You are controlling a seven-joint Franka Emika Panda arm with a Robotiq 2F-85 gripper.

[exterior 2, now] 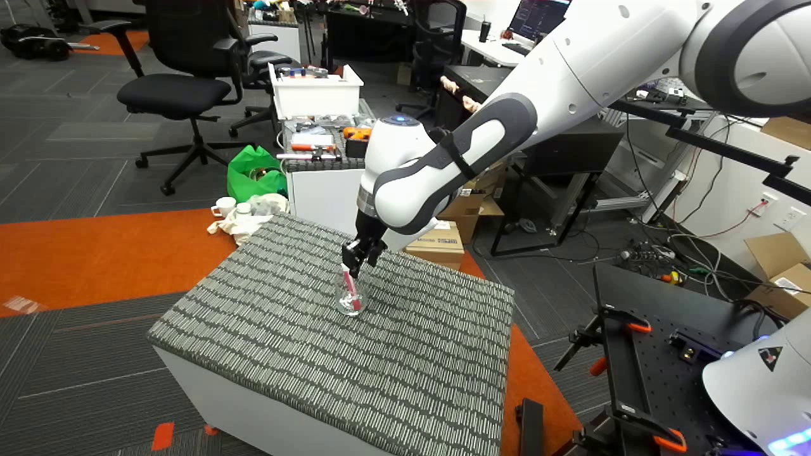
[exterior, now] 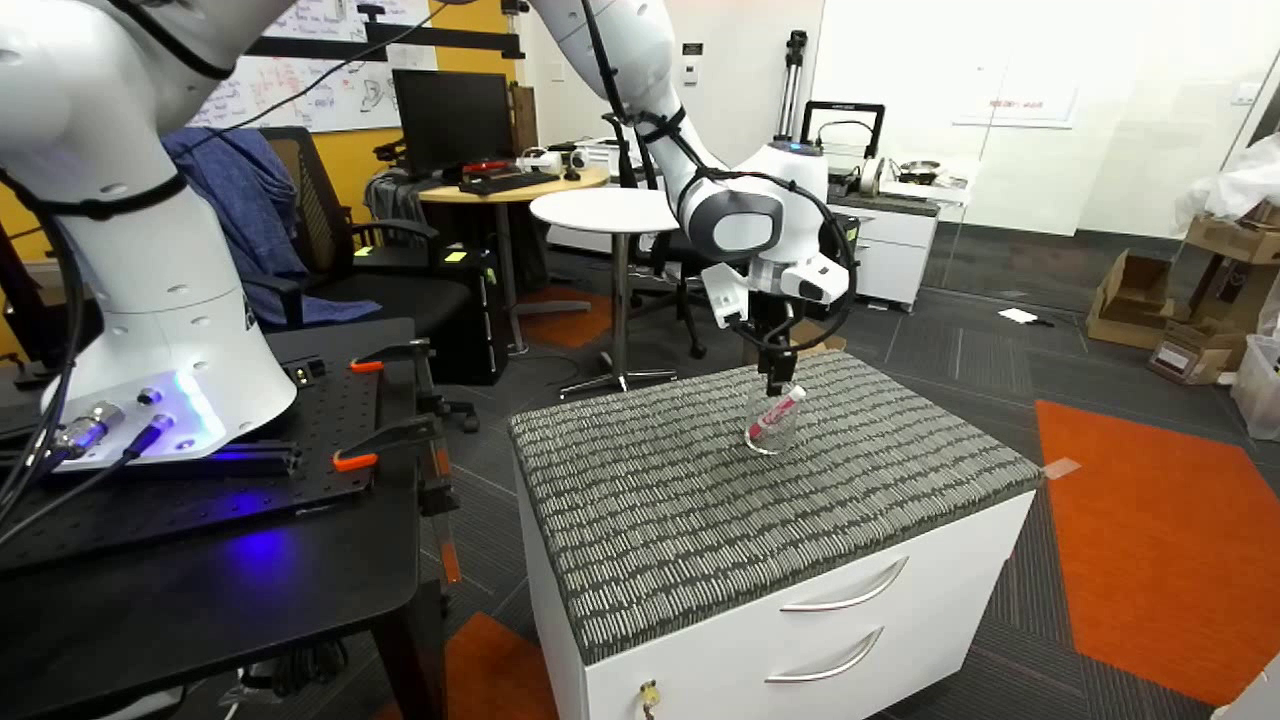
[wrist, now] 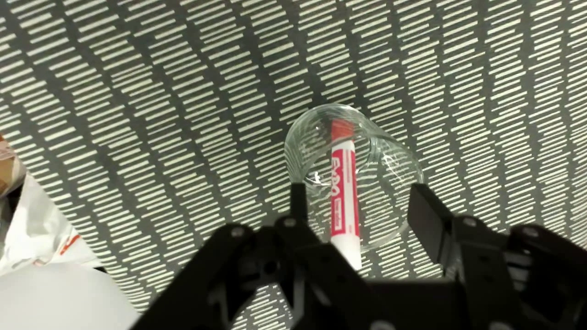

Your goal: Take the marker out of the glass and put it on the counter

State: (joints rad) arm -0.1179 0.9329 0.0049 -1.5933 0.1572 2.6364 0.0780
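The marker (exterior: pixel 777 413) is red and white. It leans inside the clear glass (exterior: pixel 788 432), its pale end sticking out past the rim. The glass stands upright on the striped top of the counter (exterior: pixel 690 520); in an exterior view the marker (exterior 2: pixel 350 289) and glass (exterior 2: pixel 342 303) also show. My gripper (exterior: pixel 777 380) points down just above the glass. In the wrist view the gripper (wrist: pixel 357 201) is open, one finger to each side of the marker (wrist: pixel 344 188), nothing held. The marker's white end is partly hidden by the left finger. The glass (wrist: pixel 387 174) is faint but whole below.
A dark workbench (exterior: pixel 300 540) carries the robot base with clamps at its edge. A round white table (exterior: pixel 605 210) stands behind the counter. A white cabinet with tools and a white bin (exterior 2: pixel 317 95) stands near the counter, with a green bag (exterior 2: pixel 256 172) and cardboard boxes (exterior 2: pixel 440 244).
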